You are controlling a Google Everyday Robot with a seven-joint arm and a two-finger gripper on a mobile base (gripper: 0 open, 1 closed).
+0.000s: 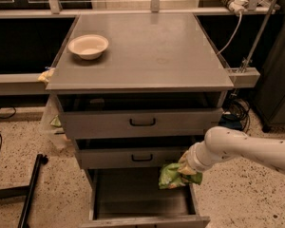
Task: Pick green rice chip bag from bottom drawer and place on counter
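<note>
The green rice chip bag (172, 175) hangs from my gripper (184, 166), lifted above the open bottom drawer (140, 199), just in front of the middle drawer's right end. The gripper is shut on the bag's upper right part; my white arm (247, 148) reaches in from the right. The bottom drawer's grey tray interior shows nothing else in it. The counter (152, 51) is the flat grey top of the cabinet, well above the bag.
A cream bowl (88, 46) sits at the counter's back left. The two upper drawers with black handles (142, 122) stand slightly open. A white cable and power strip (232, 4) hang at the back right. A black pole (31, 189) lies on the speckled floor at the left.
</note>
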